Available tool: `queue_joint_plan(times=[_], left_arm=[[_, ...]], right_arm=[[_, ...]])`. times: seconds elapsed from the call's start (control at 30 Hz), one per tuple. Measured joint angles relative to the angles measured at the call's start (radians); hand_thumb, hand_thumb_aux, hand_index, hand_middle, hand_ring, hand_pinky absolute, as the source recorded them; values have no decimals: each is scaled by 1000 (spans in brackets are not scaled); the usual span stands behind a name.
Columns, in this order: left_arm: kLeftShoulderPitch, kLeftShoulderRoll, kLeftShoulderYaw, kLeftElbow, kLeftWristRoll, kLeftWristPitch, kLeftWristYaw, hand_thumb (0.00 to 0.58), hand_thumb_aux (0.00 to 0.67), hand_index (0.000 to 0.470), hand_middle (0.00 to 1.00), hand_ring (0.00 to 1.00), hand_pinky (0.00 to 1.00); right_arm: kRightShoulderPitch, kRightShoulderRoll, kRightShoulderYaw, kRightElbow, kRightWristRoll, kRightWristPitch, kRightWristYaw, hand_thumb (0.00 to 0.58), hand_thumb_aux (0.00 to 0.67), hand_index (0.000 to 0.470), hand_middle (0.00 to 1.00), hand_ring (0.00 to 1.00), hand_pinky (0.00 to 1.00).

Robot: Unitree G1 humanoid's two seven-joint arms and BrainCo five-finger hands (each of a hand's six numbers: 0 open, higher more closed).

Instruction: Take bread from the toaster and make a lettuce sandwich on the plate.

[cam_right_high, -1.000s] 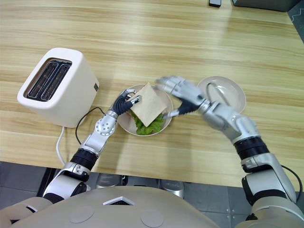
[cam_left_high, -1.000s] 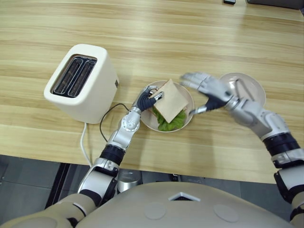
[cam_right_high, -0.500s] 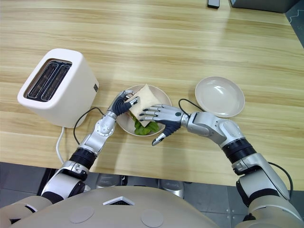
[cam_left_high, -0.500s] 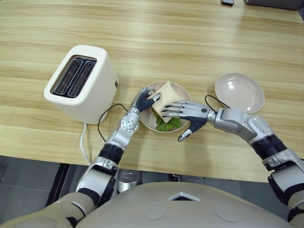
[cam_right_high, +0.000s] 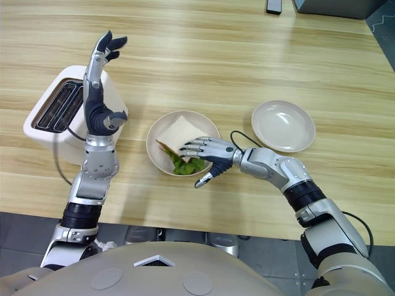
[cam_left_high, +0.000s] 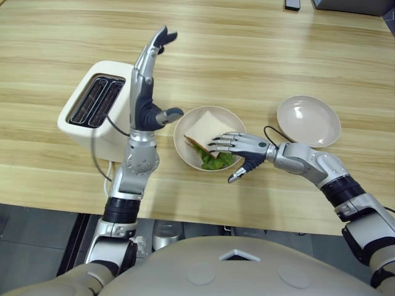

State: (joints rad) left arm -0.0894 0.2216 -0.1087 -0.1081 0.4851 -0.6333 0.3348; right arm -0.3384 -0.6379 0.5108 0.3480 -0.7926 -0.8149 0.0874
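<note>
A beige plate (cam_left_high: 184, 121) near the table's front edge holds a sandwich: a pale bread slice (cam_left_high: 205, 128) lying flat over green lettuce (cam_left_high: 215, 161). My right hand (cam_left_high: 237, 147) rests with spread fingers on the sandwich's right front edge, holding nothing. Raised high above the table, my left hand (cam_left_high: 150, 68) stands open and empty beside the toaster, left of the plate. The cream toaster (cam_left_high: 82, 123) stands at the left, its two dark slots (cam_left_high: 99, 101) showing no bread.
A second, bare beige plate (cam_left_high: 308, 120) lies to the right of the sandwich plate. The toaster's cable (cam_left_high: 94, 157) runs along its front toward the table's front edge. A dark object (cam_left_high: 292, 4) lies at the far edge.
My left hand let go of the bread slice and rose high beside the toaster. The slice now lies flat on the lettuce. My right hand stayed at the sandwich's right edge.
</note>
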Motion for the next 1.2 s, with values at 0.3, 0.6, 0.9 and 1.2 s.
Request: queue_joint_plan(times=[0.3, 0.6, 0.9, 1.2], left_arm=[[113, 209, -127, -43, -213, -64, -341, 580, 670, 460, 1000, 1000, 1000], [267, 497, -330, -142, -418, 103, -843, 580, 670, 460, 1000, 1000, 1000], [186, 356, -364, 4, -150, 326, -808, 580, 670, 460, 1000, 1000, 1000], [-62, 166, -361, 391, 21, 389, -598, 580, 670, 460, 1000, 1000, 1000]], right_arm=[[93, 22, -138, -176, 368, -68, -15, 580, 670, 460, 1000, 1000, 1000], [251, -82, 25, -289, 554, 11, 369, 580, 670, 460, 1000, 1000, 1000], [269, -1, 63, -196, 254, 149, 383, 580, 670, 460, 1000, 1000, 1000], [-56, 198, 77, 168, 13, 243, 107, 580, 670, 460, 1000, 1000, 1000]])
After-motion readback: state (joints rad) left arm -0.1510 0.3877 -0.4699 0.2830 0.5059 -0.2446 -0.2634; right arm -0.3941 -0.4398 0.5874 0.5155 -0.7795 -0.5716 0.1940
